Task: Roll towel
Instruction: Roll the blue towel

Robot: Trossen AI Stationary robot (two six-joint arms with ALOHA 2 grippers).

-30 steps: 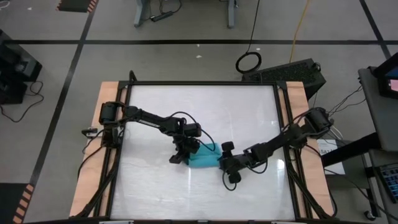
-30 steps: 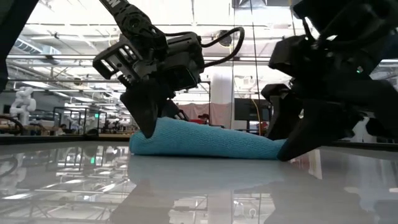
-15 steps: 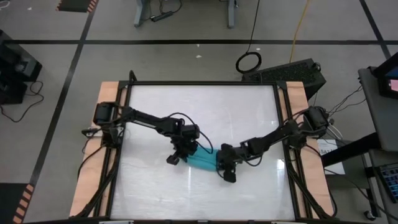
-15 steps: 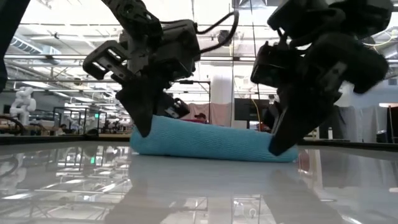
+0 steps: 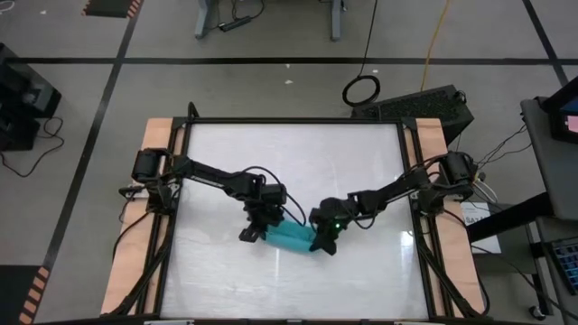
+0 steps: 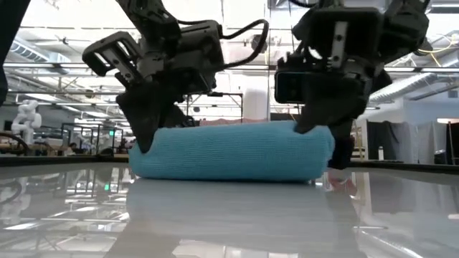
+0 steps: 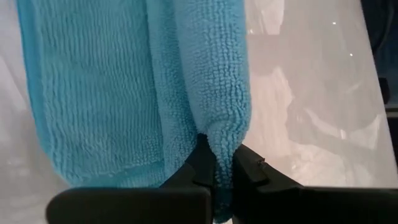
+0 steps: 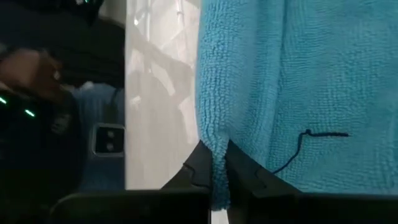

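Lying near mid-table, a bit toward the front edge, the towel (image 5: pixel 291 236) is a short fat teal roll, long axis running roughly L–R w/ a slight slant. L gripper (image 5: pixel 256 227) sits at the roll's left end, fingers (image 7: pixel 202 163) clenched on a fold of cloth; wrist view shows the pinch clearly, w/ looped pile bunched between the dark tips. R gripper (image 5: pixel 321 236) is at the opposite end, also clamped on the towel edge; its fingers (image 8: pixel 202 158) squeeze a thin lip of fabric, and a loose dark thread (image 8: pixel 303 144) lies on the cloth nearby. Low view: roll (image 6: pixel 229 152) rests on the glossy white table (image 6: pixel 229 222), both grippers pinching the cloth at its ends from above, L gripper (image 6: pixel 143 132) at pic left, R gripper (image 6: pixel 315 122) at pic right.
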